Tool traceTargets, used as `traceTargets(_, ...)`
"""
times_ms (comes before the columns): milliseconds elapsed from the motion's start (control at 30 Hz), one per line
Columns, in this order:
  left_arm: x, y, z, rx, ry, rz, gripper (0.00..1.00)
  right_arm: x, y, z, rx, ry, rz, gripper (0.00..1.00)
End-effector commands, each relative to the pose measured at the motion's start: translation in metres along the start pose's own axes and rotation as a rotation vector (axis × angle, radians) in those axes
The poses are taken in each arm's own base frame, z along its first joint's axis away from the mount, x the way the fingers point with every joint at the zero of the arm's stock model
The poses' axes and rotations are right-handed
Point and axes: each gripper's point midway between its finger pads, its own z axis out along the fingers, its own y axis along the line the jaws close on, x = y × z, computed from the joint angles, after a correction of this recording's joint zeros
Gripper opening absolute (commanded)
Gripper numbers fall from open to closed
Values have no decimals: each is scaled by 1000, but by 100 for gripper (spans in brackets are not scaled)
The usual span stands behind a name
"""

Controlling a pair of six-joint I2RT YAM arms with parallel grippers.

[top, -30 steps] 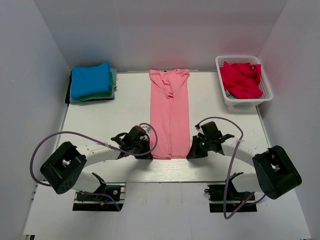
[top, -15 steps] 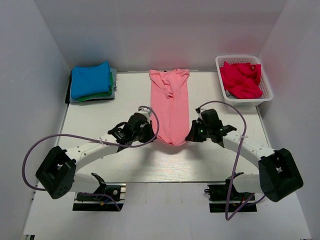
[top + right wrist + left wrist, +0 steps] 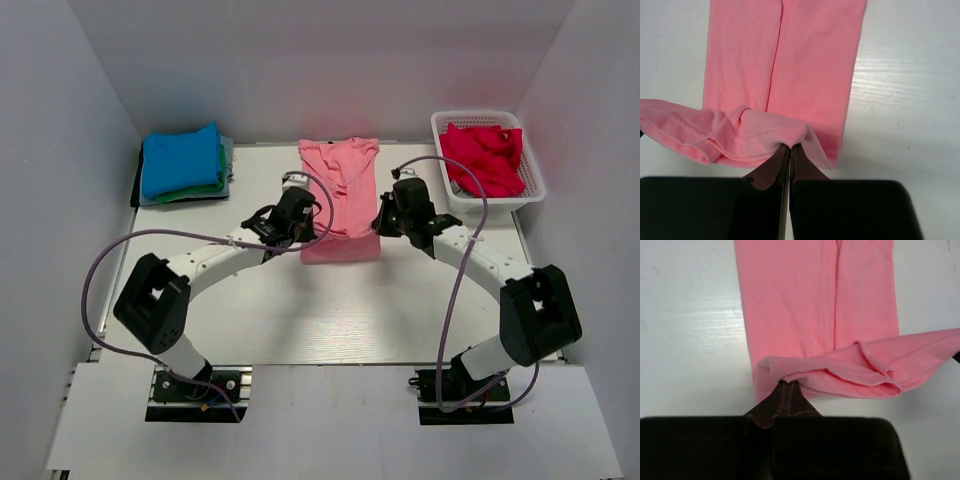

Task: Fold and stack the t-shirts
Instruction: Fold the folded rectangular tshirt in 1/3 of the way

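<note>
A salmon pink t-shirt (image 3: 340, 190) lies as a long strip in the middle of the table, its near hem lifted and carried back over itself. My left gripper (image 3: 306, 222) is shut on the hem's left corner (image 3: 774, 369). My right gripper (image 3: 381, 222) is shut on the hem's right corner (image 3: 795, 132). The lifted hem sags between the two grippers above the flat part (image 3: 815, 295) (image 3: 785, 55). A folded stack with a blue t-shirt (image 3: 180, 158) over a green one (image 3: 200, 190) sits at the back left. A crimson red t-shirt (image 3: 482, 158) lies crumpled in the basket.
The white lattice basket (image 3: 527, 195) stands at the back right corner. White walls close in the table on the left, back and right. Purple cables loop from both arms over the near half of the white table (image 3: 330, 310).
Both grippers have carried the pink shirt's near hem away from the front edge toward the back, folding the strip over itself. The arms have stretched out.
</note>
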Motion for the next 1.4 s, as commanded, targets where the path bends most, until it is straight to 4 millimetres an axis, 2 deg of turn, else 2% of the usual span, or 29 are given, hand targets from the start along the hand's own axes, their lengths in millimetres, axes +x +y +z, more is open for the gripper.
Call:
traceTargets(0, -39, 10, 6, -63, -73, 0, 0, -47, -2, 9, 37, -128, -16, 0)
traceTargets(33, -44, 13, 10, -74, -76, -8, 0, -56, 4, 9, 12, -141, -16, 0)
traceTargets(100, -53, 15, 21, -87, -82, -11, 0, -55, 3, 22, 11, -115, -21, 0)
traceTargets(133, -58, 19, 25, -103, -90, -17, 0, -69, 2, 23, 16, -140, -21, 0)
traceTargets(167, -63, 25, 28, -115, -94, -11, 0, -65, 0, 31, 20, -119, -23, 0)
traceTargets(233, -72, 21, 34, -79, -113, 2, 0, -81, 4, 33, 1, -140, -25, 0)
traceTargets(267, -79, 22, 38, -77, -119, -8, 0, -77, 2, 42, 7, -121, -29, 0)
traceTargets(367, -87, 25, 53, -72, -112, -3, 0, -95, 5, 48, -10, -139, -27, 0)
traceTargets(400, -84, 20, 56, -49, -96, -1, 0, -90, 1, 56, -5, -122, -21, 0)
traceTargets(467, -77, 21, 70, -39, -71, 7, 0, -99, 2, 58, -20, -135, -20, 0)
traceTargets(500, -80, 24, 73, -38, -70, 1, 0, -92, 2, 66, -22, -112, -15, 0)
traceTargets(533, -83, 22, 76, -34, -79, -1, 0, -101, 1, 67, -26, -130, -18, 0)
traceTargets(600, -88, 25, 81, -36, -95, -10, 0, -96, -4, 77, -16, -111, -16, 0)
traceTargets(633, -86, 25, 85, -37, -93, -10, 0, -99, -2, 78, -19, -116, -17, 0)
traceTargets(667, -95, 27, 85, -30, -112, -20, 0, -103, -6, 82, -13, -119, -10, 0)
traceTargets(700, -89, 27, 90, -27, -95, -17, 0, -103, -6, 87, -13, -116, -6, 0)
traceTargets(800, -92, 33, 104, -32, -89, -19, 0, -110, -12, 93, -9, -123, 3, 0)
traceTargets(933, -85, 31, 121, -34, -62, -26, 0, -100, -18, 112, -27, -66, 3, 0)
traceTargets(1000, -83, 37, 127, -46, -51, -43, 0, -105, -15, 115, -48, -59, -4, 0)
traceTargets(1033, -85, 39, 130, -66, -55, -43, 0, -97, -21, 124, -40, -33, -1, 0)
traceTargets(1067, -90, 47, 129, -99, -62, -60, 0, -103, -21, 126, -44, -43, 6, 5)
traceTargets(1100, -90, 48, 134, -108, -64, -60, 3, -102, -23, 130, -41, -36, 9, 9)
traceTargets(1133, -95, 46, 138, -107, -68, -60, 35, -106, -24, 131, -38, -44, 11, 14)
traceTargets(1167, -101, 46, 137, -110, -84, -54, 64, -107, -28, 133, -31, -44, 17, 39)
traceTargets(1200, -107, 50, 140, -114, -98, -49, 95, -115, -25, 133, -42, -59, 14, 55)
traceTargets(1233, -111, 49, 139, -110, -106, -51, 100, -119, -27, 132, -41, -68, 15, 70)
traceTargets(1267, -115, 48, 135, -107, -115, -36, 100, -124, -23, 129, -59, -79, 2, 90)
traceTargets(1300, -126, 44, 133, -98, -137, -40, 100, -130, -18, 124, -75, -92, -3, 90)
traceTargets(1367, -124, 46, 123, -109, -112, -26, 100, -138, -11, 110, -98, -109, -17, 90)
